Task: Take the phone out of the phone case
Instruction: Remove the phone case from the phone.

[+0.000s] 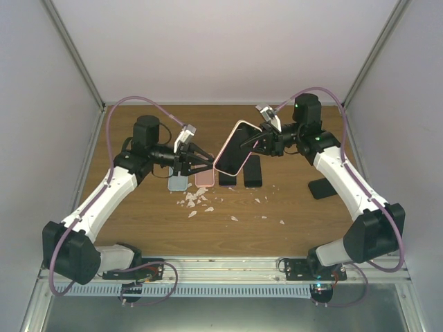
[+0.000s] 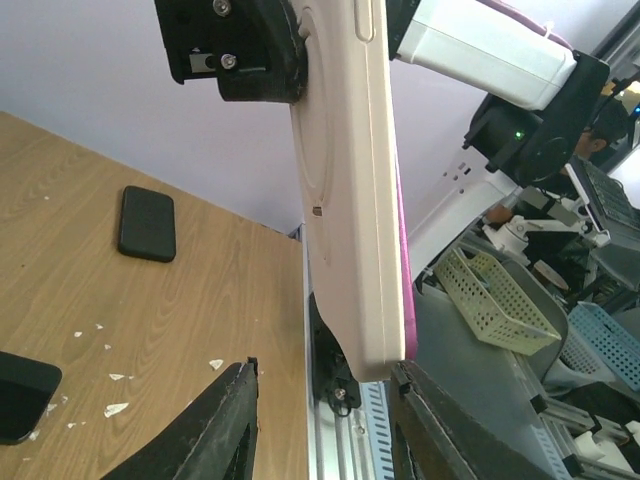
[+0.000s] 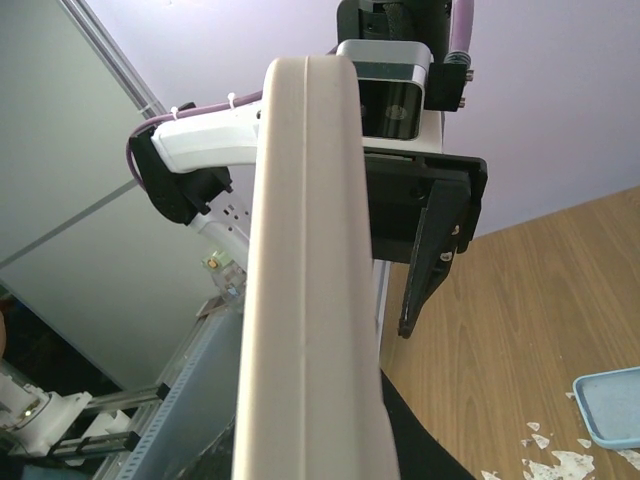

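Right gripper (image 1: 253, 142), clenched on the phone case (image 2: 345, 200) at its upper end, at 2 o'clock from the middle of the phone (image 1: 234, 149) in the top view. Case held well above the table (image 1: 304, 232), tilted, long axis running from 1 o'clock down to 7 o'clock. Phone not yet out: seated inside the case, dark screen turned up toward the overhead camera, pale pink rim all around it.

Left gripper (image 1: 210, 163), at 8 o'clock from the phone, released: jaws apart, straddling the lower end of the case. In the left wrist view, one black finger (image 2: 215, 430) clearly apart from the cream back of the case, the other finger (image 2: 435, 430) just beside the lower corner; cannot tell whether touching. Also there, a thin magenta strip along the front edge of the case; cannot tell whether phone or lining.

In the right wrist view, mostly the cream side edge of the case, running up the middle, with the black body of the left gripper behind it.

On the table at 6 o'clock from the held phone, a row lying flat: light blue case (image 1: 178, 183), pink case (image 1: 204, 178), black slab (image 1: 227, 178), second black slab (image 1: 252, 171). White scraps (image 1: 196, 201) scattered at 6 o'clock from that row. Third black slab (image 1: 322, 187) at 4 o'clock from the phone, well apart, near the right arm.
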